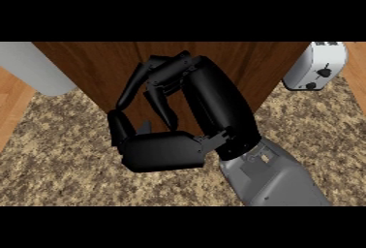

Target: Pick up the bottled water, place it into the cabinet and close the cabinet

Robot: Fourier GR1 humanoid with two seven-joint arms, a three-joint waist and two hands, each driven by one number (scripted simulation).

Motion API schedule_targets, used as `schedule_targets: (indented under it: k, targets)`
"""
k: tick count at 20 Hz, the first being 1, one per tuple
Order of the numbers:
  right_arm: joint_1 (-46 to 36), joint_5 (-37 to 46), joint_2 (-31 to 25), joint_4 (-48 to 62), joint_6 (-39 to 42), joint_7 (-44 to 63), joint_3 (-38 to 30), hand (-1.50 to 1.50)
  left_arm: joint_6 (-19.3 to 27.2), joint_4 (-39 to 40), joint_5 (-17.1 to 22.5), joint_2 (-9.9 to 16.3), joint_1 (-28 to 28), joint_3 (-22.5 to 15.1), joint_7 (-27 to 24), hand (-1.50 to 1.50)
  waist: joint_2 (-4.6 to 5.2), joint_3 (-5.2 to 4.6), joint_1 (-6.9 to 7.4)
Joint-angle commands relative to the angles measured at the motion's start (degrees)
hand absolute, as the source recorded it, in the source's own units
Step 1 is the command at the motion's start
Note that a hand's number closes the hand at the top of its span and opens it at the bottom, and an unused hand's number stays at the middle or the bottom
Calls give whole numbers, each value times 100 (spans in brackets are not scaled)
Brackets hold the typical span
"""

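Dark wood of the cabinet point(85, 68) filled my view; my right hand point(187, 111) hung curled and empty, and could snag its edge.

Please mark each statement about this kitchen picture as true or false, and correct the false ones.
1. A toaster stands at the upper right. True.
2. The right hand is in front of a wooden cabinet. True.
3. The counter is plain white. False: it is speckled brown and beige.
4. The bottled water stands in plain sight beside the toaster. False: no bottle shows there.
5. Both forearms show. False: only one grey forearm shows.
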Motion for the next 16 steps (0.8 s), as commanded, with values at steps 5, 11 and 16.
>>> schedule_targets:
  k: [5, 11, 16]
  targets:
    - [-302, -348, 56, 2129, 772, -1185, -660, 150, -195, -117, 370, 96, -21, 500, 307, 150, 21, 4, -2]
    - [-940, -219, 58, 3086, 739, -1435, -962, 150, -431, -42, 485, 140, 87, 600, 491, 150, 29, 1, 50]
    - [-928, -230, -108, 3368, 761, -1518, -1109, 150, -375, 67, 292, -4, -191, 394, 456, 150, 73, -6, 35]
